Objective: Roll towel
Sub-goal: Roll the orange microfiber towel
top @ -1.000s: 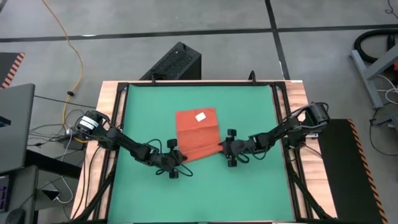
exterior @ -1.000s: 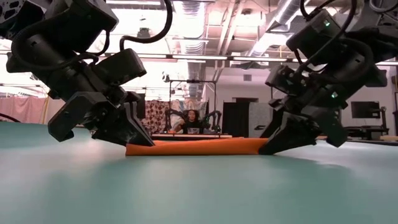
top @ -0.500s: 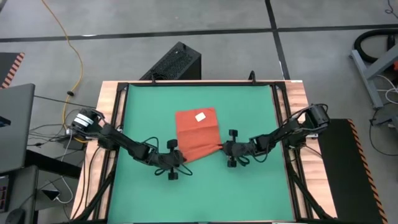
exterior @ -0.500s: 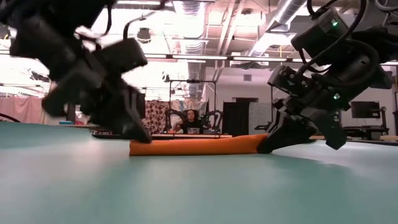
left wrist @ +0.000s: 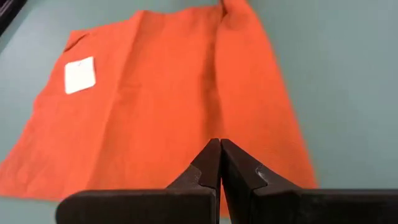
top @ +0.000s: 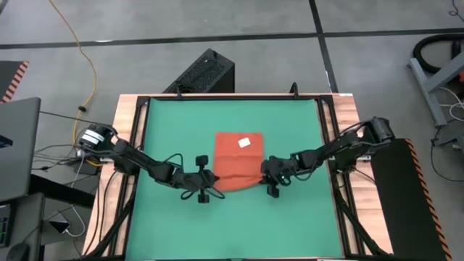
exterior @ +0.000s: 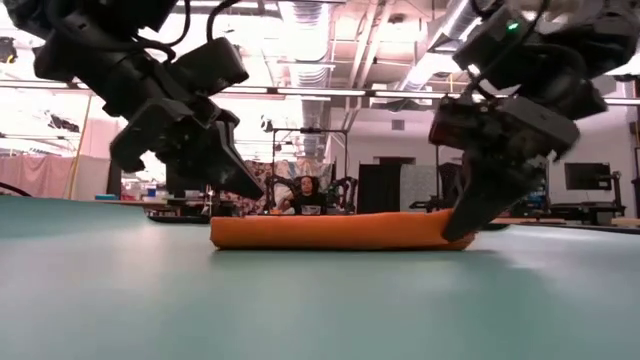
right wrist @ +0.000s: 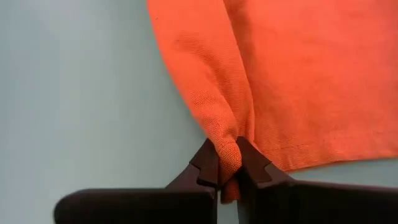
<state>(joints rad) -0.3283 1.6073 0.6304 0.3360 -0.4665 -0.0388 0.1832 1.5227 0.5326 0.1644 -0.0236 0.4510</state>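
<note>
Orange-red towel (top: 238, 163) lies near the middle of the green mat (top: 290, 119), white tag (top: 245, 143) facing up on the towel's far half.

High view: left gripper (top: 210, 181) sits at the towel's near-left corner, its arm reaching in from the mat's left edge. Right gripper (top: 264, 174) is at the towel's near-right corner, arm coming from the mat's right edge. The towel's near edge bows between the two grippers. A black box (top: 203, 72) stands on the floor beyond the mat's far edge; a yellow cable (top: 80, 51) runs across the floor past the mat's far-left corner.

Low view: towel (exterior: 335, 231) shows as a low orange band on the mat (exterior: 300, 300). Right gripper (exterior: 462, 228) tips down onto the towel's right end. Left gripper (exterior: 240, 185) hangs just above the towel's left end. A person (exterior: 304, 196) sits far behind the towel.

Left wrist view: fingers (left wrist: 208, 168) pressed together with nothing between them, tips over the towel's (left wrist: 168, 99) near edge. Tag (left wrist: 80, 74) visible toward the far corner.

Right wrist view: fingers (right wrist: 208, 165) pinch a bunched fold of the towel's (right wrist: 298, 74) corner, cloth squeezed between the tips; bare mat (right wrist: 81, 93) beside the towel.
</note>
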